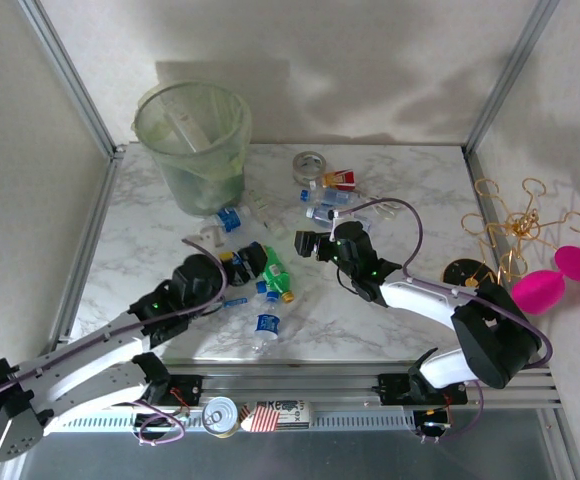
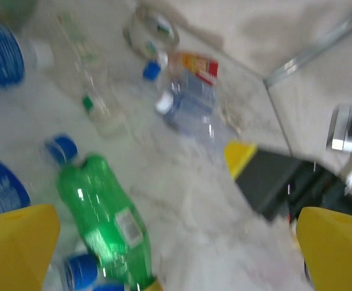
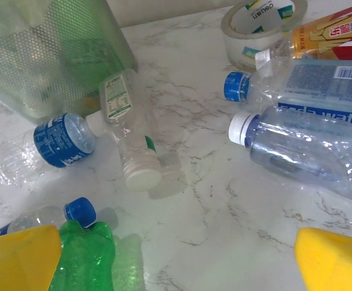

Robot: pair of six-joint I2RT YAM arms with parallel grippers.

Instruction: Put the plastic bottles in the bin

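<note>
The plastic bottles (image 1: 266,324) lie loose across the counter (image 1: 340,320), centre to 12 o'clock, short of the bin (image 1: 192,140) at 11 o'clock. The left tool (image 1: 242,262) and right tool (image 1: 308,243), both wide and empty, flank the green bottle (image 1: 275,270), probably choosing a pick, since it lies nearest both.

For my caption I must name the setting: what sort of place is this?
Most likely a robotics lab test bench: two robot arms bolted to a rail, a marble-look table fenced by metal posts, bottles strewn near a bin.
</note>
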